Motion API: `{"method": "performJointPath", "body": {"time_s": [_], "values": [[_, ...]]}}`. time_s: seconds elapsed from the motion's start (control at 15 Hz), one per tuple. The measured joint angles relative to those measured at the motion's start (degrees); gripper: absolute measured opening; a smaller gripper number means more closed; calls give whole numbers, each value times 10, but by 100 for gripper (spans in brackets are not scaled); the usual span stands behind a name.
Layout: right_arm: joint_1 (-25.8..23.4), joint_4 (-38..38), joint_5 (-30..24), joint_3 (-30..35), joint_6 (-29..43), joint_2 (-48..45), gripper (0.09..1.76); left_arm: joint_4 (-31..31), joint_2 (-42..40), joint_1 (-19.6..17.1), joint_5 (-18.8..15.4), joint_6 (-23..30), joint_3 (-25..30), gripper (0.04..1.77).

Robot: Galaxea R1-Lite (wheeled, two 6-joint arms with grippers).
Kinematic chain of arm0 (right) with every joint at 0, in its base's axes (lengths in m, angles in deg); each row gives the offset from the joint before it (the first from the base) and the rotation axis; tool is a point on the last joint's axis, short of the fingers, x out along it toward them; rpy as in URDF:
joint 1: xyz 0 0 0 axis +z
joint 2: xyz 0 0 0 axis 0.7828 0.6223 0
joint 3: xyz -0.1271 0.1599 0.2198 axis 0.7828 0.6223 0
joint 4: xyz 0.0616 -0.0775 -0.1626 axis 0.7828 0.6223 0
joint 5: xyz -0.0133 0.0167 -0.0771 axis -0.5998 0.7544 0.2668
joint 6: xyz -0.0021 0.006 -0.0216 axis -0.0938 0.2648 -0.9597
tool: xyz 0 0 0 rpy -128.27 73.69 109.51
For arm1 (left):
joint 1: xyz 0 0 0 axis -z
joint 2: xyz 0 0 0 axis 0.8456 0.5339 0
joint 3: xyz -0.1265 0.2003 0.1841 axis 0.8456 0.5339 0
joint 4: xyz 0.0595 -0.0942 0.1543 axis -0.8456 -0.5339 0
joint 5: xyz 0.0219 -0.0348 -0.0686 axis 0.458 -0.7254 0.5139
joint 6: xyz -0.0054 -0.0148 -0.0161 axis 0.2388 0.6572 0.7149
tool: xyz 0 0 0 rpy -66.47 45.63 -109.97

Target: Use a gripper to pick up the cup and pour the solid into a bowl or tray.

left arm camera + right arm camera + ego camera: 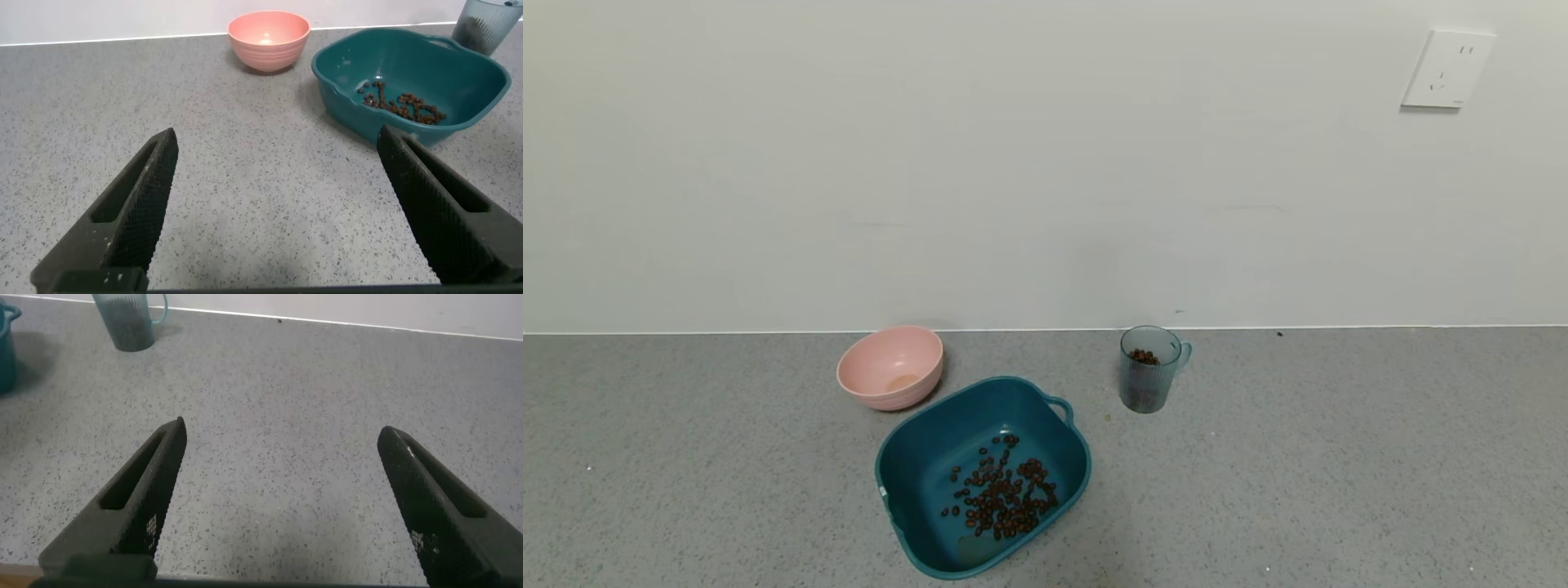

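The ribbed blue-grey cup (1148,368) stands upright on the grey counter near the back wall, handle to the right, with dark brown pieces (1143,357) inside. It also shows in the right wrist view (124,318) and the left wrist view (489,22). The teal tub (907,457) sits in front and to the left of it, with many brown pieces (1003,491) scattered on its floor; it shows in the left wrist view too (343,69). Neither arm shows in the head view. My left gripper (278,135) and right gripper (282,429) are open and empty above bare counter.
A pink round bowl (891,366) stands behind and left of the tub, near the wall, also in the left wrist view (268,38). A white wall socket (1447,69) is at the upper right. Speckled grey counter (1339,457) spreads to both sides.
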Motion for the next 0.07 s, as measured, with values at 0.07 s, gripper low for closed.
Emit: {"method": "performJointPath", "body": {"time_s": [0.07], "values": [[0, 0, 0, 0, 0, 0, 170, 0, 0, 0, 0, 0, 0, 175]]}}
